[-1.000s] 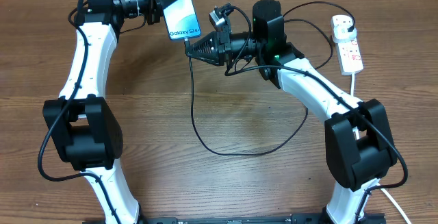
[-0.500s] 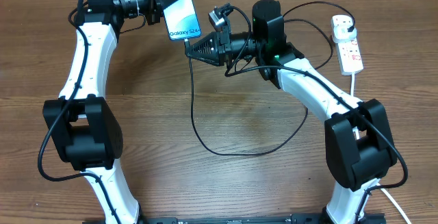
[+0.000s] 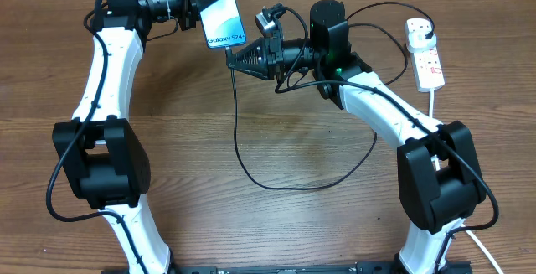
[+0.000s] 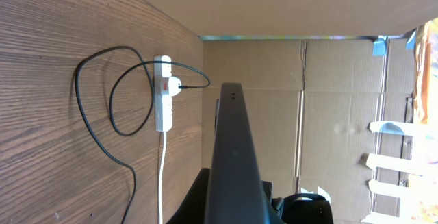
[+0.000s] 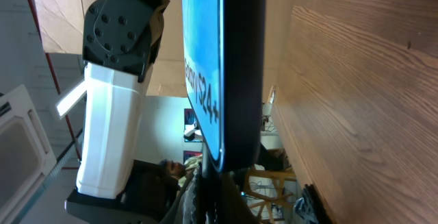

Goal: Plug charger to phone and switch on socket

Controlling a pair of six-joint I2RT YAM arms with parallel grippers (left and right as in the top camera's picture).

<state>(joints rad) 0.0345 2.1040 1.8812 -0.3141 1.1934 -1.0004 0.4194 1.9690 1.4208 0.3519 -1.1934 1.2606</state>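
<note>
My left gripper (image 3: 198,2) is shut on the phone (image 3: 219,9) and holds it above the table at the back, its light blue "Galaxy S24+" screen facing up. In the left wrist view the phone's dark narrow edge stands in the middle. My right gripper (image 3: 234,55) is shut on the charger's connector tip, right at the phone's lower edge. In the right wrist view the phone (image 5: 236,66) stands edge-on just above my fingertips (image 5: 220,198). The black charger cable (image 3: 251,173) loops over the table to its plug in the socket (image 3: 425,56).
The socket's thick white cord (image 3: 432,102) runs toward the front right; the strip (image 4: 163,95) and cord (image 4: 162,176) also show in the left wrist view. Cardboard walls (image 4: 328,101) stand behind the table. The cable loop lies across the table's middle.
</note>
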